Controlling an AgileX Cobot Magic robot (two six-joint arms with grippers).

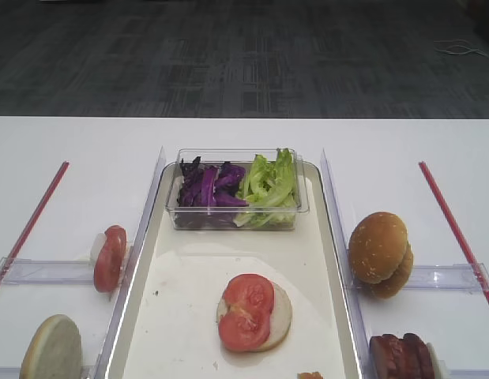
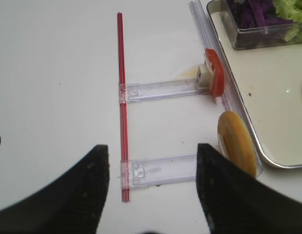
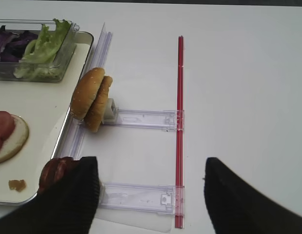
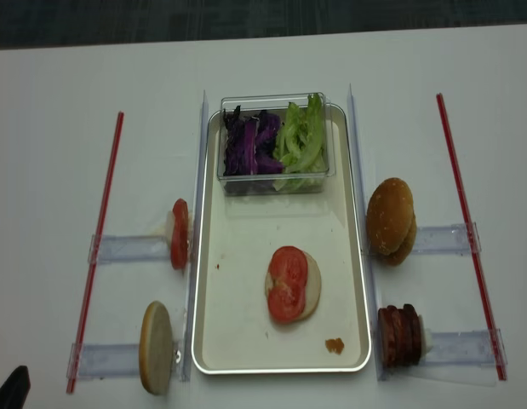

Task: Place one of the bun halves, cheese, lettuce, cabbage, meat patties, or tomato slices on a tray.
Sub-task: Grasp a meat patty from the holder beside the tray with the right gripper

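The right gripper [image 3: 148, 195] hangs wide open and empty above the white table [image 3: 238, 73], the left gripper [image 2: 153, 190] likewise, with the meat patties [image 3: 55, 171] beside the right gripper's left finger, bun halves [image 3: 92, 99] ahead, and the tray [image 3: 38, 146] further left.

Tray [image 4: 246, 341]: cream-white, long, shiny rim, mid-table.
Bun halves [image 4: 391, 220]: two domed tops on edge, right of tray; pale half [image 4: 157, 346] on edge, left.
Tomato slices [image 4: 287, 283]: overlapping on flat bun bottom [image 4: 312, 285], tray centre.
Meat patties [image 4: 399, 335]: upright row, right.
Cabbage [image 4: 250, 143], lettuce [image 4: 300, 141]: side by side, tray's far end.
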